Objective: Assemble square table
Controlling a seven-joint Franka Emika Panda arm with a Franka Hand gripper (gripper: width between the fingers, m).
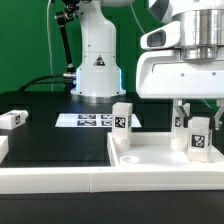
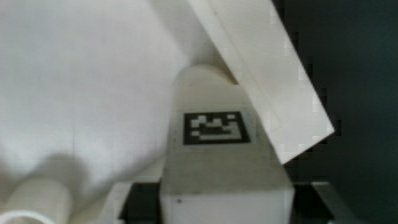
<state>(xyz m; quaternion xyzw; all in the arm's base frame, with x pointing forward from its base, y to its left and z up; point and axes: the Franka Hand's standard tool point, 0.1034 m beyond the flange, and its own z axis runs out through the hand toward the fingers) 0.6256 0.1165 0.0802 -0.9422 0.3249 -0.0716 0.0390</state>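
Black table; end effector (image 1: 190, 112) grips a tagged leg (image 1: 199, 140)

I see a black desk (image 1: 50, 145) against a green backdrop (image 1: 25, 40). The tabletop (image 1: 150, 160) is plain white. Each white leg (image 1: 122, 118) carries a black-and-white square tag, repeated on the leg (image 2: 222, 150) at my wrist camera. The marker board (image 1: 95, 121) is white with black tags. The white rail (image 1: 60, 182) is unpatterned.
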